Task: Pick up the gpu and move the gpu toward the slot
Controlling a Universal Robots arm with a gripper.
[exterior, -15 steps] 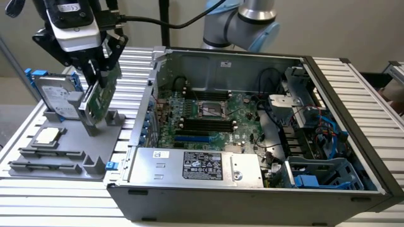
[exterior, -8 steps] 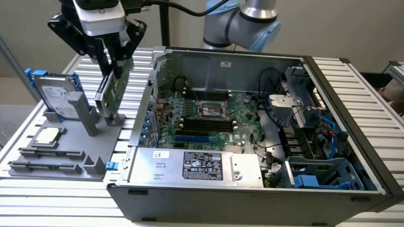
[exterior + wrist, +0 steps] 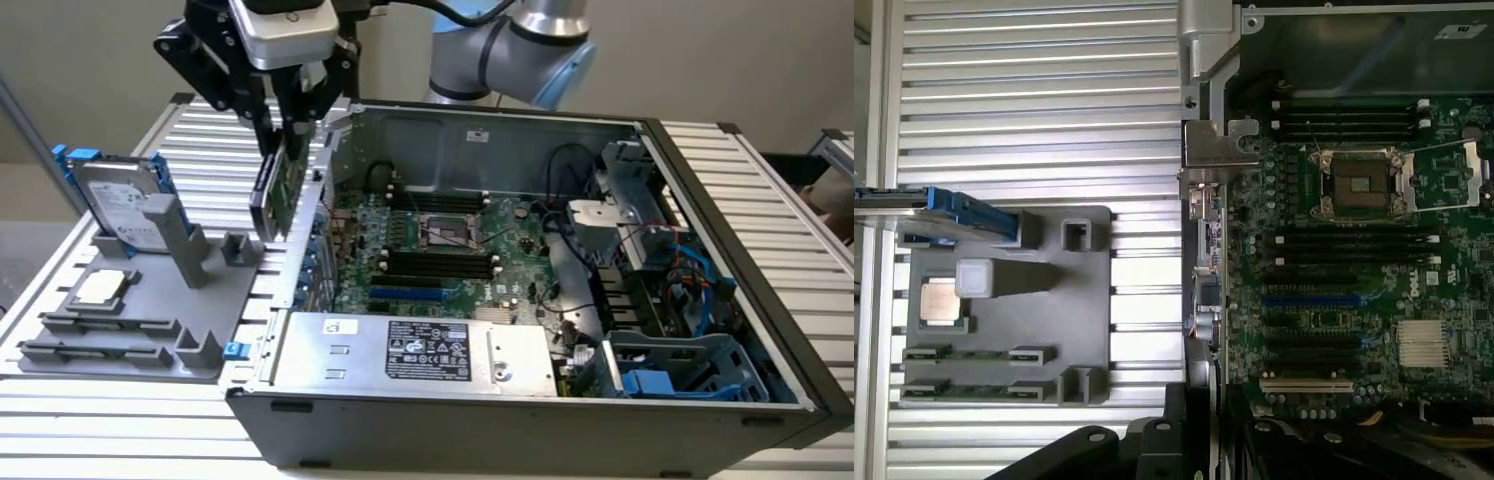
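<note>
Surface: slatted metal table carried a grey fixture and an open computer case.
Gripper: gripper clamped the gpu, fingers narrow.
Gpu: hung edge-on below the fingers, long axis roughly horizontal, above the case's wall.
Slot: motherboard lay toward the exterior view's right.

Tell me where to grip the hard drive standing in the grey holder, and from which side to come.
Grip the hard drive by its upper end, jaws across its two broad flat faces, coming down from above. It stands on edge, leaning back in the grey holder, so its lower end is seated and its top is free. The blue rails along its narrow edges look less suited to clamping.
</note>
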